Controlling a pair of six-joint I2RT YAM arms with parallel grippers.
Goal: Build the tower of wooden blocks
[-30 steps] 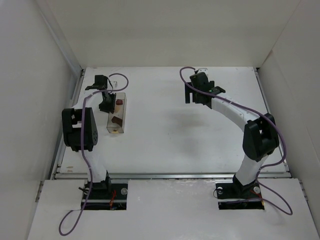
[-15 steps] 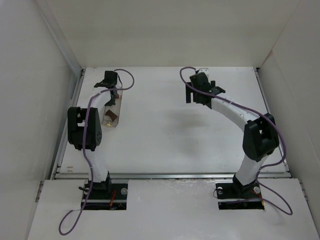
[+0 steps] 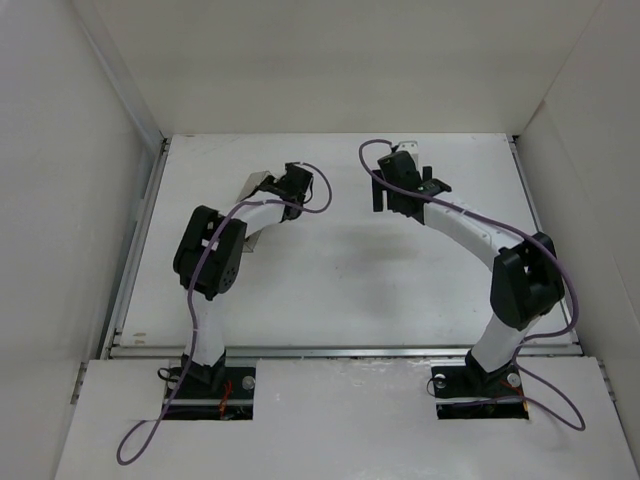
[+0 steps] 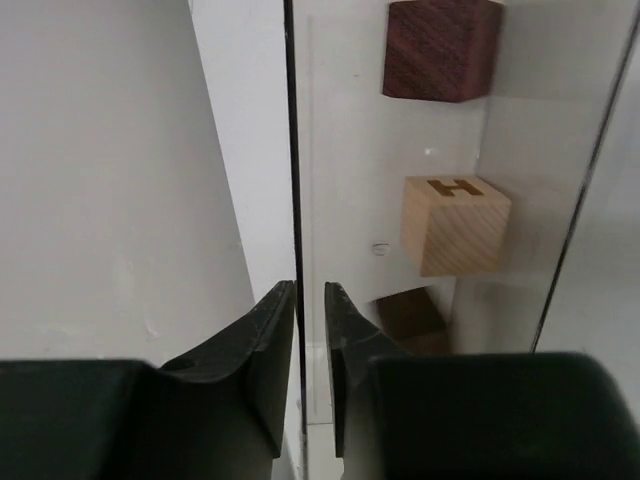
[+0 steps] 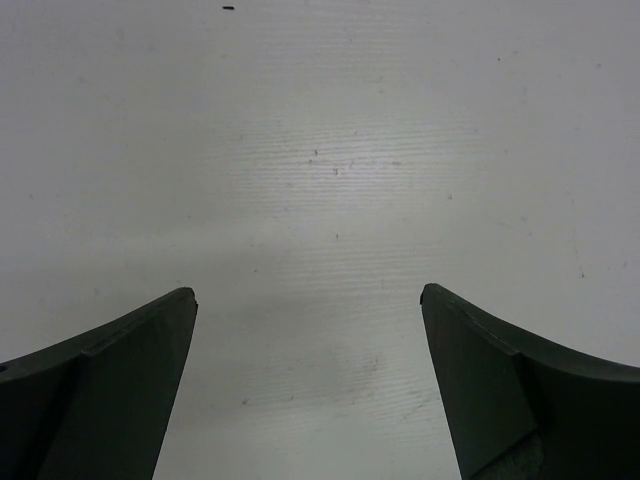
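The left gripper has swung away from the table's left edge toward the middle and taken the box with it. A second ago the box lay flat by that edge with the gripper just above it. Now the fingers are pressed nearly together on one thin clear wall of the box, with only the wall's thickness between them.

All three blocks are inside the box. The maroon piece sits farthest from the pinched wall's gripped end, the tan cube is in the middle, and the brown block is nearest the fingers. In the top view the arm hides most of the box, so it seems lifted and tilted, but I cannot be sure.

The blocks look like light, stiff, sturdy wood with smooth flat faces. Each is best taken across two opposite flat sides, low on the maroon piece and clear of any slope. They lie loose, so they are likely to slide when the box tips. The wall itself is thin and slick, and the box could pivot in so narrow a pinch.

The right gripper hangs well right of the box, spread wide and holding nothing above the bare table. It has barely shifted over the past second.
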